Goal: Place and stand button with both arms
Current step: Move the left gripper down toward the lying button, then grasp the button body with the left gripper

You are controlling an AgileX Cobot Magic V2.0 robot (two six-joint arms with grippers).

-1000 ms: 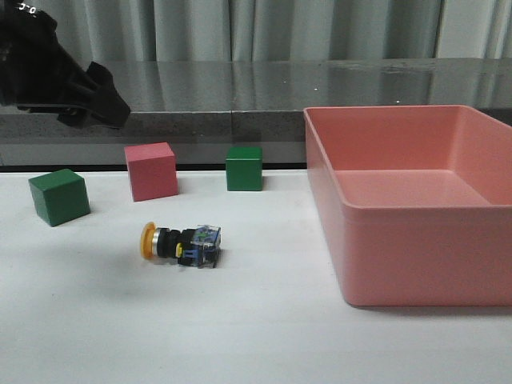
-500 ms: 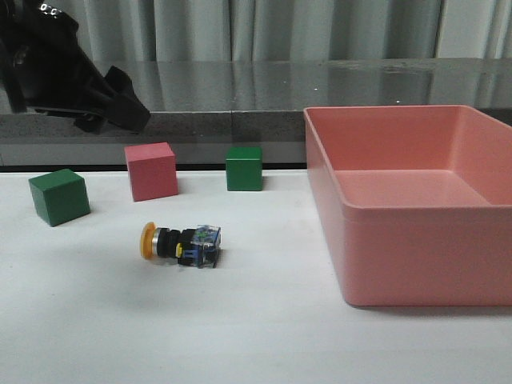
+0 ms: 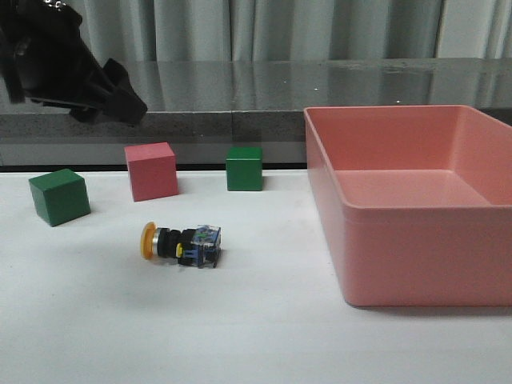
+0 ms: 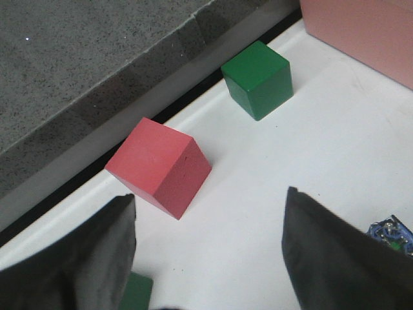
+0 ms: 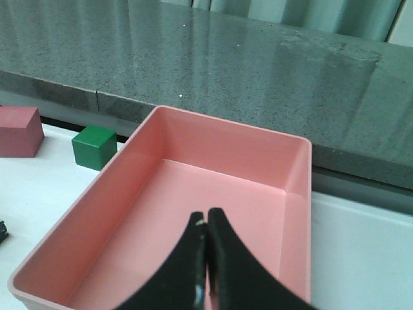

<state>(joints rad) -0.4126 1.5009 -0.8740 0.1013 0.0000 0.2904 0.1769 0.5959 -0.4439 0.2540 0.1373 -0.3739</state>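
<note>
The button (image 3: 181,242) lies on its side on the white table, yellow-orange cap to the left and clear-blue base to the right. My left gripper (image 3: 126,102) hangs high at the back left, above the cubes, well apart from the button. In the left wrist view it (image 4: 210,194) is open and empty over bare table, and the button's base (image 4: 391,233) shows just beyond one finger. My right gripper (image 5: 206,218) is shut and empty, held above the pink bin (image 5: 293,194). It is out of the front view.
A pink cube (image 3: 150,170), a green cube (image 3: 244,168) and a second green cube (image 3: 58,196) stand behind the button. The large pink bin (image 3: 400,256) fills the table's right side. A grey counter edge runs behind the table.
My left gripper has moved to the right and then slightly up at the back left. The button and cubes have not moved.
</note>
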